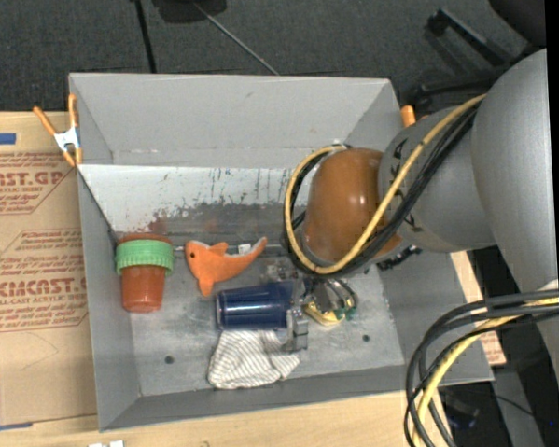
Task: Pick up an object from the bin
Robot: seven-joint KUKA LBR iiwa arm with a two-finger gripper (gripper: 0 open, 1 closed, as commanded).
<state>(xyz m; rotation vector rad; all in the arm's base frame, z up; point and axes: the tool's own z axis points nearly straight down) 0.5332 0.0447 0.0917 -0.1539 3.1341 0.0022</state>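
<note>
My gripper point(299, 333) is low in the bin's front middle, mostly hidden under the arm's orange cover. It sits at the right end of a dark blue cylinder point(253, 306) that lies on its side. A crumpled white cloth point(248, 363) lies just in front of the cylinder and reaches under the gripper. An orange plastic piece with a pointed end point(212, 264) lies right behind the cylinder.
A stack of orange-brown cups with a green band around it lies at the bin's left side. A small yellow-green item point(329, 309) sits right of the gripper under the arm. The arm and its cables cover the bin's right part.
</note>
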